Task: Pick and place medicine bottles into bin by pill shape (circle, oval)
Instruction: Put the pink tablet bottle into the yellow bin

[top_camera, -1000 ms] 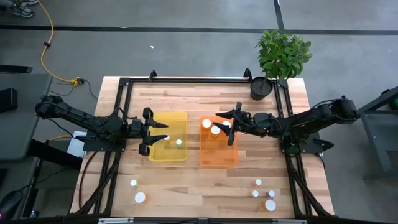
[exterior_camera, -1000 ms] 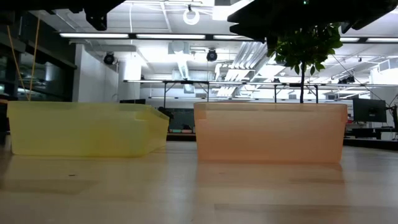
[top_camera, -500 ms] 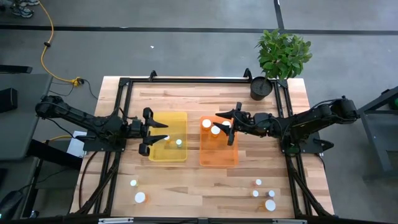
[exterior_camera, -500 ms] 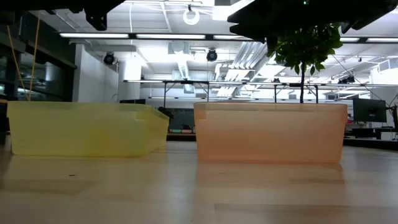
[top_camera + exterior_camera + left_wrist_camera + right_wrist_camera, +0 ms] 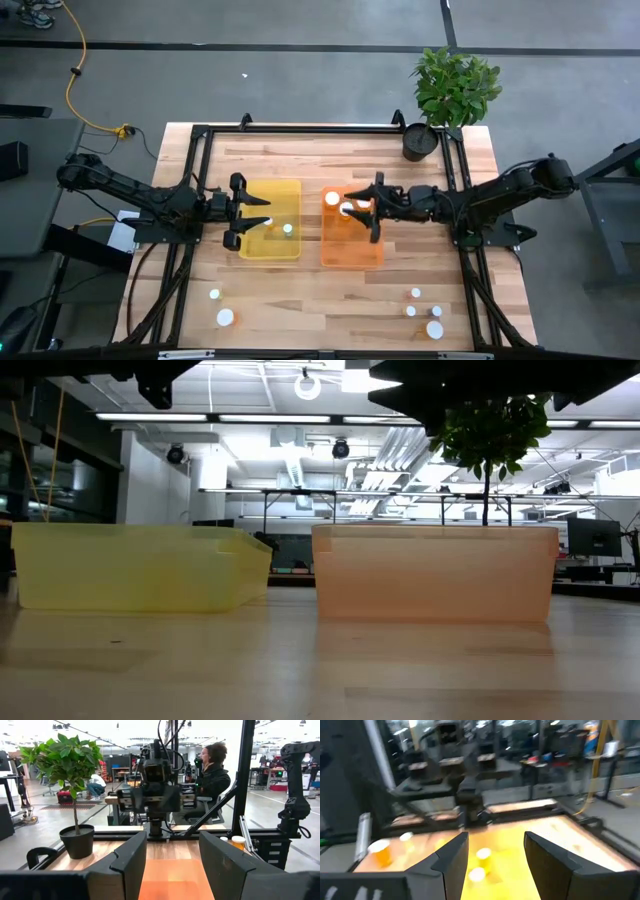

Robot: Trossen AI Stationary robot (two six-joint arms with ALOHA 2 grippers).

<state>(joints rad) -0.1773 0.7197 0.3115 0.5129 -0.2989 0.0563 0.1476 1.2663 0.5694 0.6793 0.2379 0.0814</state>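
**Both grippers empty over the bins, bottles along the near edge**

High view, centre of the frame: the right gripper (image 5: 374, 207) hangs over the orange bin (image 5: 351, 254), its fingers spread moderately with nothing between them. In the right wrist view the two dark fingers (image 5: 451, 857) stand apart with an empty gap. Three white-capped medicine bottles (image 5: 332, 199) lie in the upper part of the orange bin, near that gripper.

Left of centre, the left gripper (image 5: 253, 224) sits at the left edge of the yellow bin (image 5: 290, 186), likewise part-open and holding nothing; its wrist view shows clear space between the fingers (image 5: 129, 860). Two small bottles lie inside the yellow bin.

The two bins stand side by side, apart, in the middle of the wooden table (image 5: 300, 290). At lower left of the frame two loose bottles (image 5: 226, 317) rest on the table; at lower right sits a cluster of four (image 5: 434, 329).

A potted plant (image 5: 452, 88) stands at the upper right corner of the table. A seated person (image 5: 212, 772) shows beyond the table in the left wrist view.
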